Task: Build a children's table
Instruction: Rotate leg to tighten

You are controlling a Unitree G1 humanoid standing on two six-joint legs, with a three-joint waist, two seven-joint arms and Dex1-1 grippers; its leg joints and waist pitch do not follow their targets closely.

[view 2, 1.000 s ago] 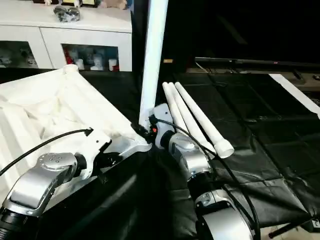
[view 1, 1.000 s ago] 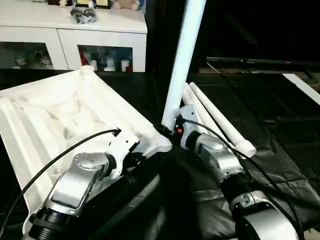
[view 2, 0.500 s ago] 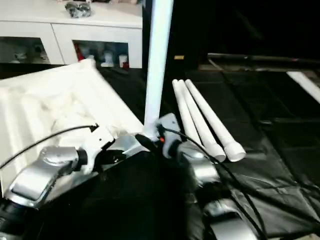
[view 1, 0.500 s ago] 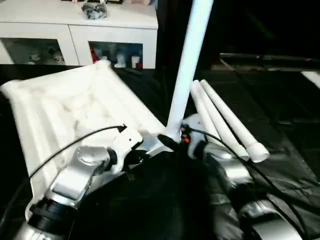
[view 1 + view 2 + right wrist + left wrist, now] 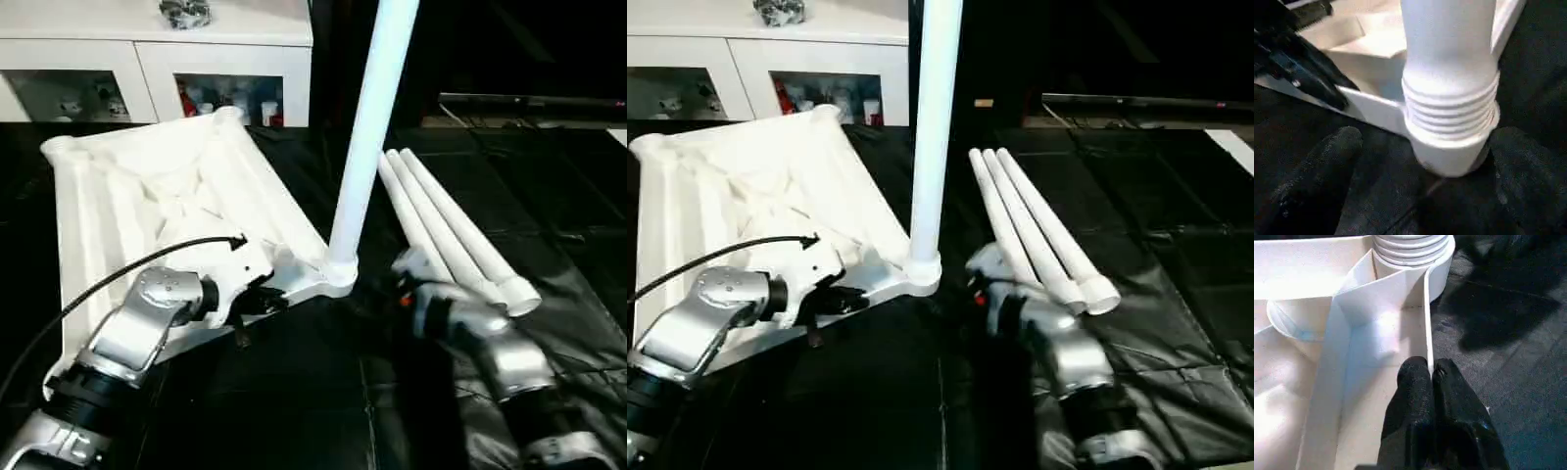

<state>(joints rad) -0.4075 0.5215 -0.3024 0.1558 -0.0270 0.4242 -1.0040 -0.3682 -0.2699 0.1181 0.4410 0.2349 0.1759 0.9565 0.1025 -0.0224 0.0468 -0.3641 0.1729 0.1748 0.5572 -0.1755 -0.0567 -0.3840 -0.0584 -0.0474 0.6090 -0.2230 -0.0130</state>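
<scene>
The upright leg ran out past the top edge, so its upper end was not seen. The right gripper was smeared by motion blur; its fingers could not be made out in the head views. In the right wrist view both fingertips were out of focus and cut by the bottom edge. The tabletop near corner sat behind the left forearm. Small objects behind the cabinet glass were too small to identify. The bench ran off at the bottom edge.
</scene>
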